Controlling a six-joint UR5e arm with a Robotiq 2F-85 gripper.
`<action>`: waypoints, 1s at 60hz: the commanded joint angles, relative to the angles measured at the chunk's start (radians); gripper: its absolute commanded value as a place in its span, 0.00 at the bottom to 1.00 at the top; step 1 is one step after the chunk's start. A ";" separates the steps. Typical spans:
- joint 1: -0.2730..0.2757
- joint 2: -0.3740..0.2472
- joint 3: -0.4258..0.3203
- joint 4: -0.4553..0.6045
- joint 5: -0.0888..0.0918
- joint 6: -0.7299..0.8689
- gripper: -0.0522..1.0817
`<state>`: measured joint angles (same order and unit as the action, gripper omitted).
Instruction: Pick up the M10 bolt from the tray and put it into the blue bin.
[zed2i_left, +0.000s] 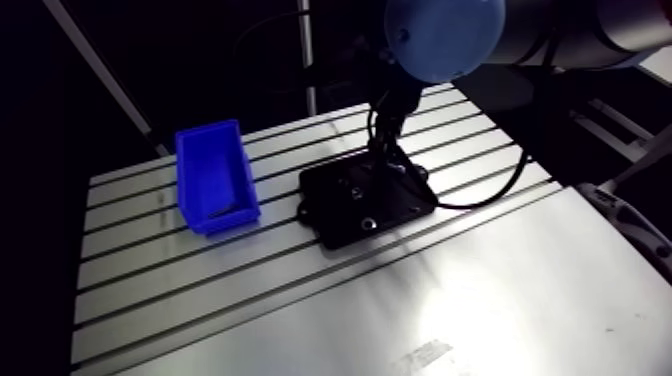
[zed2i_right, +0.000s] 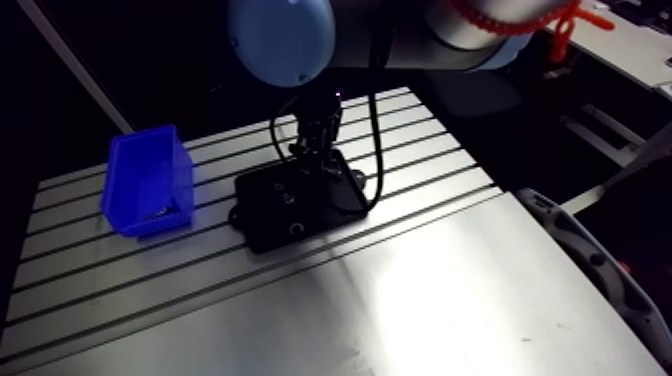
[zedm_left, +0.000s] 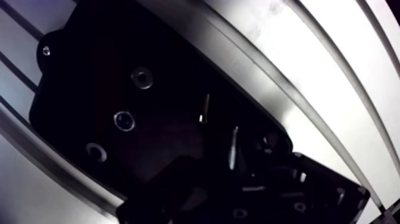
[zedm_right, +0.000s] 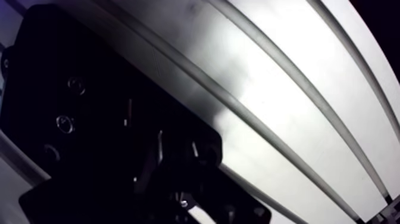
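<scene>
Directly beneath the wrist, the gripper (zed2i_left: 385, 158) hangs low over the far part of the black tray (zed2i_left: 338, 225), and the wrist view is so dark that I cannot tell whether it is released or clenched, or whether it grasps anything. On the tray just ahead of it lie two slim bright slivers (zedm_left: 204, 108), roughly parallel, their long axes pointing away from the gripper toward the tray's middle. Beyond them, further across the tray, sit three small round metal pieces (zedm_left: 123, 120) in a loose row. I cannot single out the M10 bolt with certainty. My judgement is that it is on the tray and most likely one of the slivers, so the coming grasp turns on closing across that long axis, not along it. The tray itself lies flat on the slotted aluminium table (zed2i_left: 480, 290), lined up with its grooves. Well apart from the tray, on its side farther from the gripper, stands the blue bin (zed2i_left: 205, 170), with bare grooved table between the two.
</scene>
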<state>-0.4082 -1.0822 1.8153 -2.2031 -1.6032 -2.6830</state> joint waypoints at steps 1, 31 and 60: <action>0.000 0.001 0.000 -0.001 -0.002 0.004 0.68; 0.000 0.003 -0.001 -0.001 -0.002 0.004 0.70; 0.000 0.002 0.000 -0.001 -0.004 0.004 0.72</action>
<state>-0.4081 -1.0803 1.8151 -2.2037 -1.6062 -2.6793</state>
